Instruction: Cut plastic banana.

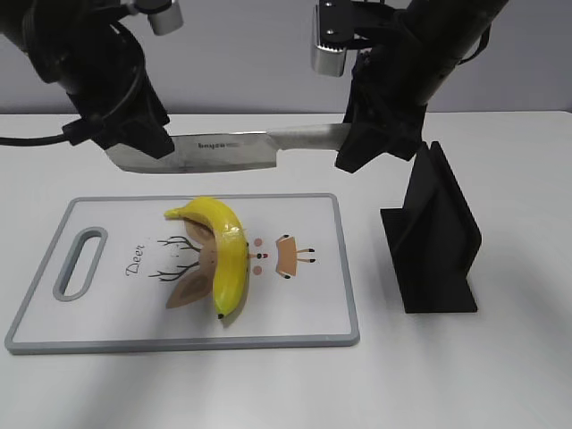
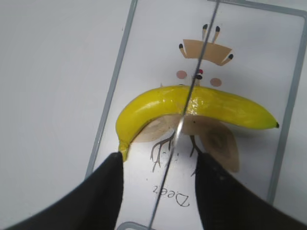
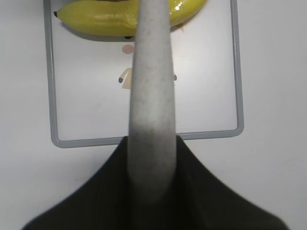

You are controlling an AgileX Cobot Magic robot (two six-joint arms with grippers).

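Banana (image 1: 228, 253), knife (image 1: 219, 150), board (image 1: 304, 313): one each.

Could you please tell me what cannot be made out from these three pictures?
- Right tool: the exterior view shows only its dark body around the knife handle; the right wrist view hides the contact behind that handle.
- Left tool: its pads do not touch the blade yet; the exterior view hides the gap.
- Banana: cut off by the right wrist view's top edge.
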